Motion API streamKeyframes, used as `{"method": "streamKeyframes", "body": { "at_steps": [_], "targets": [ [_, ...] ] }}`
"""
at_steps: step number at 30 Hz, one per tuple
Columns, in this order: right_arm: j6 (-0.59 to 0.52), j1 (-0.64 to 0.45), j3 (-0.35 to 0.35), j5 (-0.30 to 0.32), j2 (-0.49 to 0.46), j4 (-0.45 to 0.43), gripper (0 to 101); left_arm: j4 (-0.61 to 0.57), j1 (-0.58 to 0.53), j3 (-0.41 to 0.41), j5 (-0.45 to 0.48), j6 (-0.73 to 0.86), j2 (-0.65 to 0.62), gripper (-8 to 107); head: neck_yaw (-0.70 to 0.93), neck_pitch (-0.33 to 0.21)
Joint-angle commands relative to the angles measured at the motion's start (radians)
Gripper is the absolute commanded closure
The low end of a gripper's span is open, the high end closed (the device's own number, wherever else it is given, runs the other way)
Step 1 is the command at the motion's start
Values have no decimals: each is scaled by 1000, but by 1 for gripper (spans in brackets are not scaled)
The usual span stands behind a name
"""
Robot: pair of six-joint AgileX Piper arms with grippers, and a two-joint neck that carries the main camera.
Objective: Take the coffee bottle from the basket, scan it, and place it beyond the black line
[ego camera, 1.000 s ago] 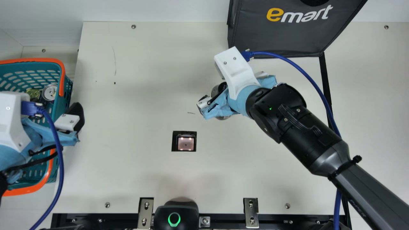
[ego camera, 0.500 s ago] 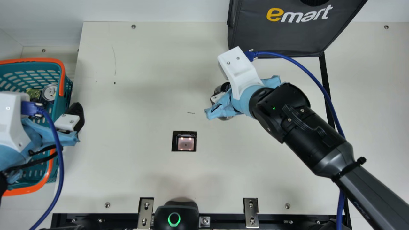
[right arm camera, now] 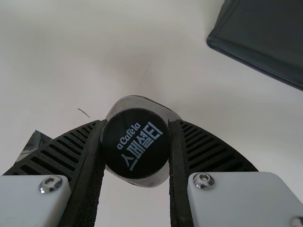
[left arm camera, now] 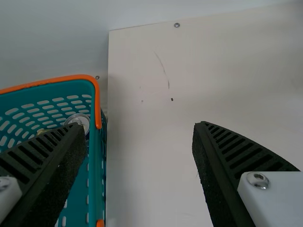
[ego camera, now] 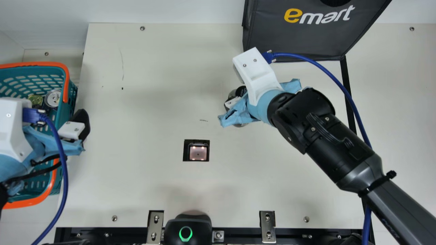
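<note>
Presently: grasp step; coffee bottle [ego camera: 241, 91], upper mid-frame, clamped in right pincer [right arm camera: 137, 123]; left pincer [left arm camera: 139, 126], apart. Next, probably: scanner [ego camera: 198, 153].

The right arm [ego camera: 327, 139] is black and gray, with a black tie [ego camera: 377, 183] around it. Both it and the left arm [ego camera: 12, 166] have white blocks [ego camera: 255, 73] with screws, soft blue wraps [ego camera: 262, 105] and fat blue cables [ego camera: 328, 70]. Their jaws are black, with bumpy ridges and white parts [right arm camera: 236, 196] bearing round silver screws [right arm camera: 203, 179].
</note>
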Motion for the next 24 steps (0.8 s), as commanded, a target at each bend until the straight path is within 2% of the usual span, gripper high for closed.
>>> {"method": "streamKeyframes", "body": {
  "at_steps": [1, 12, 24],
  "targets": [
    [-1, 1, -1, 0, -2, -2, 101, 0, 0, 0, 0, 0, 0, 9, -78, -27],
    [7, 6, -6, 5, -16, -11, 101, 0, 0, 0, 0, 0, 0, 9, -334, -27],
    [15, -31, -20, 29, -47, -30, 101, 0, 0, 0, 0, 0, 0, 9, -334, -27]
  ]
}}
